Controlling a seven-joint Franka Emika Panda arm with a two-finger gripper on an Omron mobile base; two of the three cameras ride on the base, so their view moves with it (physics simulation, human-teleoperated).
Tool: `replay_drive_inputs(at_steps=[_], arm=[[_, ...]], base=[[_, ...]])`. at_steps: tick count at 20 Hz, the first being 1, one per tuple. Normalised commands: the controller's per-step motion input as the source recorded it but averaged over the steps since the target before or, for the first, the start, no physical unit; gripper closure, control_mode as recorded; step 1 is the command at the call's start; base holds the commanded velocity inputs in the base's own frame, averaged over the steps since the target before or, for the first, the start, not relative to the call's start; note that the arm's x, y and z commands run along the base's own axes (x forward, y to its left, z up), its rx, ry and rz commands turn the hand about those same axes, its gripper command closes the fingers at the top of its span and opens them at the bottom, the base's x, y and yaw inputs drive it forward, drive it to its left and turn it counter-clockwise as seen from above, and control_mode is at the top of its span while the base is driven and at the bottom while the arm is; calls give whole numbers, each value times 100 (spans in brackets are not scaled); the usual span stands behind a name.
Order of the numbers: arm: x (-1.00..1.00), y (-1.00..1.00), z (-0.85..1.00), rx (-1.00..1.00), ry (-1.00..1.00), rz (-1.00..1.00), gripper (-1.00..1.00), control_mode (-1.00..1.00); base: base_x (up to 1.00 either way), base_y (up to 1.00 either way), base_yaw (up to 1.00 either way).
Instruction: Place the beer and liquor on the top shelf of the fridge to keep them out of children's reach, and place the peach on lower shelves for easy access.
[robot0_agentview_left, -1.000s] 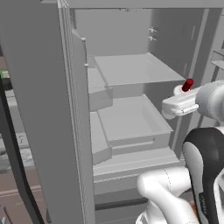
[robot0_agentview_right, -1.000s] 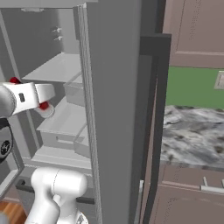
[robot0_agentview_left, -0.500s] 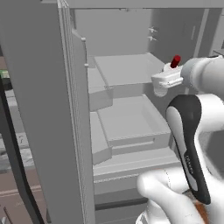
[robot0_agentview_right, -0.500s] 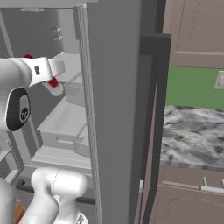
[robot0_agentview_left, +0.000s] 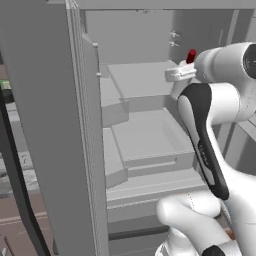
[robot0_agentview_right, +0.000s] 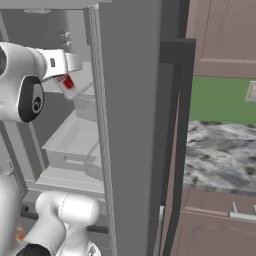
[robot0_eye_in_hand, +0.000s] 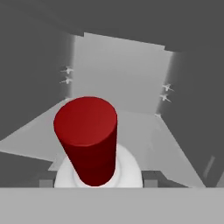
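My gripper (robot0_agentview_left: 181, 75) is shut on the liquor (robot0_eye_in_hand: 89, 144), a white bottle with a red cap (robot0_agentview_left: 191, 56). It holds the bottle tilted inside the open fridge (robot0_agentview_left: 135, 35), at the right side, just above the top shelf (robot0_agentview_left: 140, 77). From the right base view the liquor (robot0_agentview_right: 68, 84) hangs under my gripper (robot0_agentview_right: 66, 70). Ahead of the cap in the hand view, the top shelf (robot0_eye_in_hand: 148, 131) runs bare to the fridge's back wall. The lower shelves (robot0_agentview_left: 150, 137) with thick fronts lie below. The beer and the peach are out of view.
The open fridge door (robot0_agentview_left: 55, 125) stands close on the left, its black bar handle (robot0_agentview_right: 176, 150) seen from the right. Brown cabinets (robot0_agentview_right: 220, 35) and a marbled counter (robot0_agentview_right: 220, 150) lie to the right. My own white arm (robot0_agentview_left: 210, 140) crosses in front of the lower shelves.
The arm has risen and reached further into the fridge with the liquor, from beside the lower shelves up to the top shelf's height. The grip has stayed shut.
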Motion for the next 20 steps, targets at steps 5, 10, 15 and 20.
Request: replay_drive_inputs(at_steps=[5,10,15,20], arm=[[68,0,-1,16,1,-5,100,-100],[68,0,-14,15,6,-3,100,-100],[57,4,-36,1,9,-1,100,-100],[52,8,-45,0,11,0,100,-100]], base=[[0,0,0],[0,0,0],[0,0,0],[0,0,0]])
